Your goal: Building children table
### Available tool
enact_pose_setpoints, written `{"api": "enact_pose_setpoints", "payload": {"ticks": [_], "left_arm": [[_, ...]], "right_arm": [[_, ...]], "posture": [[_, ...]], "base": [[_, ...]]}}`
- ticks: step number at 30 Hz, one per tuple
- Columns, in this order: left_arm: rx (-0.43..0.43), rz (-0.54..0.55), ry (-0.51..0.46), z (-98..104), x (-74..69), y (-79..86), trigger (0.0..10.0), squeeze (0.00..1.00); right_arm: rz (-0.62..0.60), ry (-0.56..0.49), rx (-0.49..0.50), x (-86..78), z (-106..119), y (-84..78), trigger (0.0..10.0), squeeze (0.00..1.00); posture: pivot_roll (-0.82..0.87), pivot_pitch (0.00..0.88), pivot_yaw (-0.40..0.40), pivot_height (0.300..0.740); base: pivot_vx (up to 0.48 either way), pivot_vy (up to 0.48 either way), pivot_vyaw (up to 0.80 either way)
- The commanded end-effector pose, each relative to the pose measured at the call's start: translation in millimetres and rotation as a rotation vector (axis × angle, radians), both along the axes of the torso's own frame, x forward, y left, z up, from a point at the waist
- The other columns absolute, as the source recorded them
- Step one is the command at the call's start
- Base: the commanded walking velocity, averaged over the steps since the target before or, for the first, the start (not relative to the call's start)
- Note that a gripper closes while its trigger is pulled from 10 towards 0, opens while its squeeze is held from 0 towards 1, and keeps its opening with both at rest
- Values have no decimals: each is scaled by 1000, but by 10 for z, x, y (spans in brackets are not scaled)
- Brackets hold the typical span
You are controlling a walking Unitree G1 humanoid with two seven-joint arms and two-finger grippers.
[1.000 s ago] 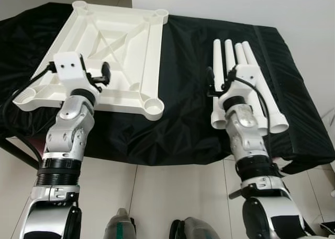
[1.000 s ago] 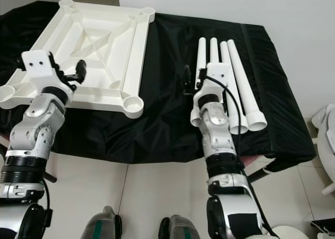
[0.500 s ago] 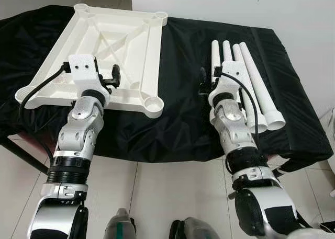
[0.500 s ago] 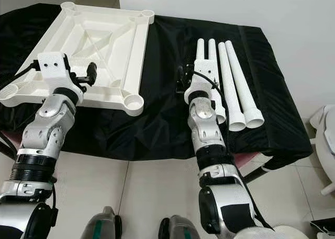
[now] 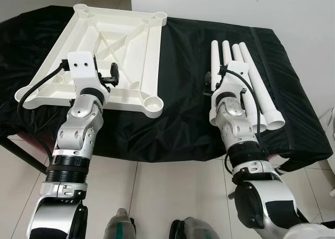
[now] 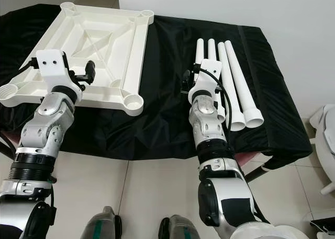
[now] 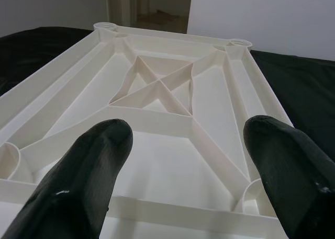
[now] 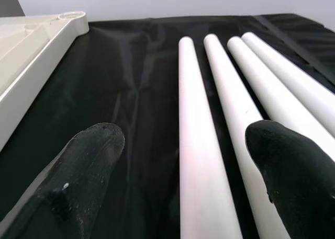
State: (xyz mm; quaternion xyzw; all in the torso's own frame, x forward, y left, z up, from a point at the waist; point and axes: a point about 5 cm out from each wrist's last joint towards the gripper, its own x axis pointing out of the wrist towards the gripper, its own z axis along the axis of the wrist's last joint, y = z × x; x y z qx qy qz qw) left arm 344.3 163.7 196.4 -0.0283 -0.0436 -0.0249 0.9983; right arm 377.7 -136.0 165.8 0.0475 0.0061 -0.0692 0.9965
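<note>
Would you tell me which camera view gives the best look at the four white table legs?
The left eye view shows the four white table legs best, lying side by side on the black cloth, partly behind the right gripper. The right eye view matches. The right wrist view shows just their upper lengths between open fingers.

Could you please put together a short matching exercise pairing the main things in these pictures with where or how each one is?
Things:
1. table top
2. four table legs
3. left gripper
4. black cloth

Places or states:
A. lying side by side on the robot's right
B. spread under all the parts
C. upside down, ribs facing up, on the robot's left
D. open, poised over the ribbed underside

Pairs: 1-C, 2-A, 3-D, 4-B
</note>
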Motion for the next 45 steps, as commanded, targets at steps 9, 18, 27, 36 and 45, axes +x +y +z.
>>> {"api": "enact_pose_setpoints", "payload": {"ticks": [9,18,27,36,45], "left_arm": [[26,-32,10,15,11,-41,10000,0],[27,-43,5,17,2,-58,10000,0],[15,-48,14,2,-13,-74,10000,0],[19,-50,17,10,-6,-77,10000,0],[19,-46,15,33,2,-72,10000,0]], "right_arm": [[-31,166,84,48,-36,60,10000,0],[-47,248,118,44,-98,53,10000,0],[-45,345,122,-12,-223,20,10000,0],[-39,537,240,-76,-450,22,10000,0],[45,644,345,-107,-509,119,10000,0]], "posture": [[47,0,-43,740],[44,0,-47,740],[35,0,-47,740],[26,0,-38,740],[24,0,-35,740]], "base": [[0,0,0],[0,0,0],[0,0,0],[0,0,0],[0,0,0]]}}
